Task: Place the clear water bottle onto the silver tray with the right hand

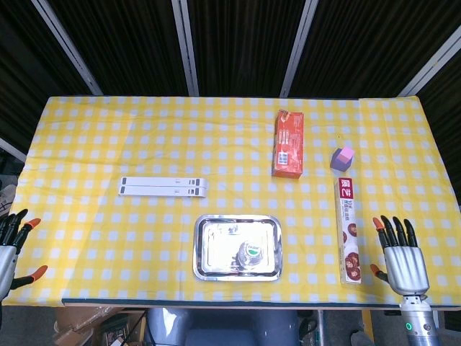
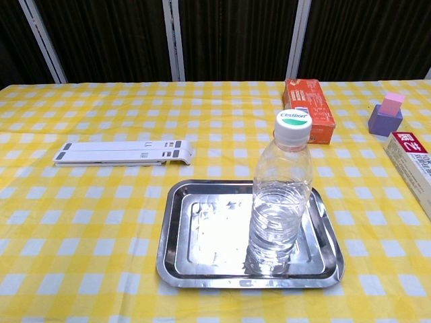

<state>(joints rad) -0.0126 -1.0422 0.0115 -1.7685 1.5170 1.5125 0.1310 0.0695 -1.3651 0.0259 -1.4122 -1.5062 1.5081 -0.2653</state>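
The clear water bottle (image 2: pixel 279 198) with a white cap stands upright on the right half of the silver tray (image 2: pixel 195 235); from above, the bottle (image 1: pixel 250 255) shows its cap inside the tray (image 1: pixel 216 245). My right hand (image 1: pixel 401 256) hovers open, fingers spread, by the table's front right corner, well away from the tray. At the front left edge my left hand (image 1: pixel 10 245) is open and empty. Neither hand appears in the chest view.
A white folded stand (image 1: pixel 163 187) lies left of centre. An orange box (image 1: pixel 288 143) and a purple block (image 1: pixel 341 157) sit at the back right. A long red-and-white box (image 1: pixel 348 229) lies between the tray and my right hand.
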